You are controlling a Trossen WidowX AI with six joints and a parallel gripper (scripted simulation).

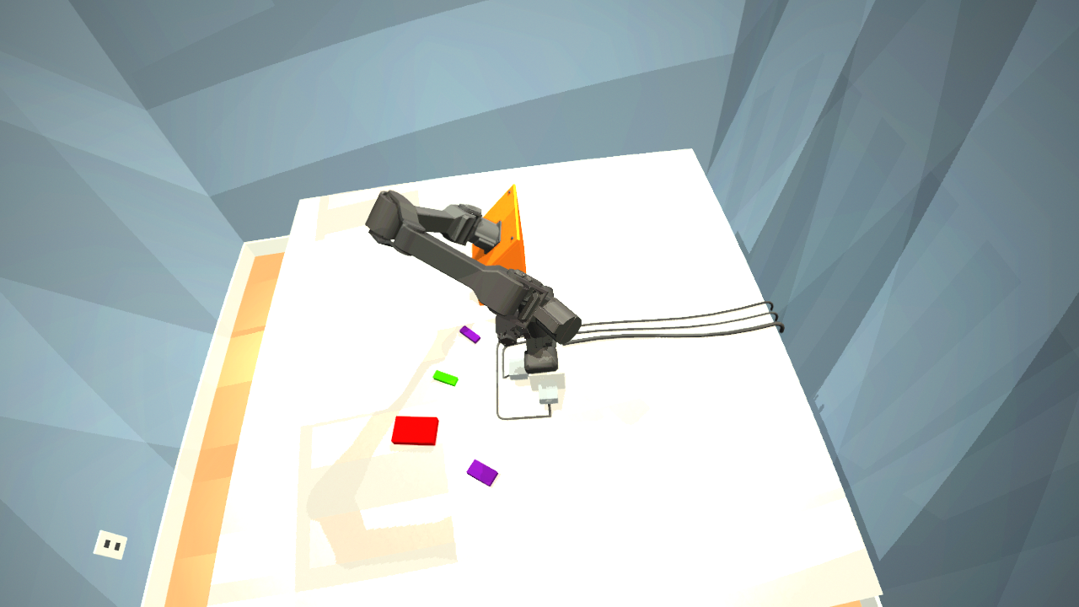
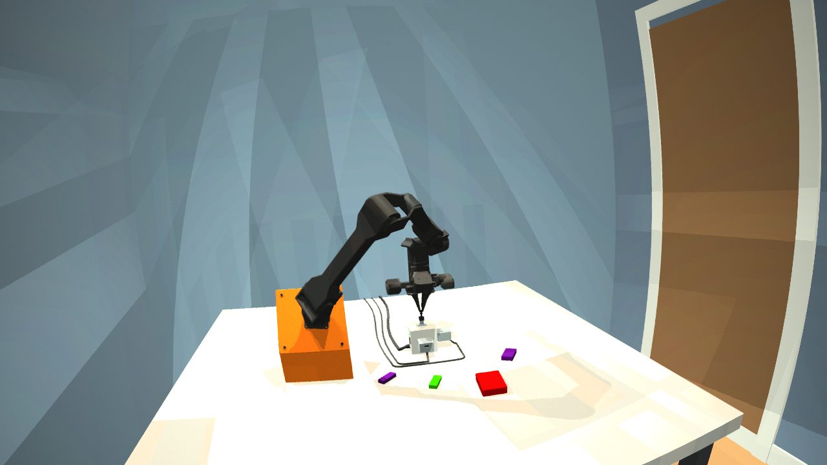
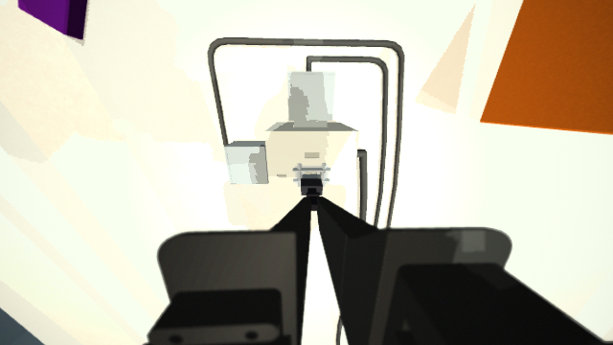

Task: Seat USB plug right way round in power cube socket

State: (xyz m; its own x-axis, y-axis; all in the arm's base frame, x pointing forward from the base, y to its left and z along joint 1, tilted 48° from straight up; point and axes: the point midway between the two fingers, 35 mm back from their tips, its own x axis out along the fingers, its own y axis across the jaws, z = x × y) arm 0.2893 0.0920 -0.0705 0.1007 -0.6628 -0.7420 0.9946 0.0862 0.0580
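USB plug stands upright on top of the power cube, long axis vertical, clamped in the gripper; which way round it faces cannot be told; the cube sits well inside the table edges, open surface between it and the red block; the exterior and wrist views show the plug, hidden from the top by the arm
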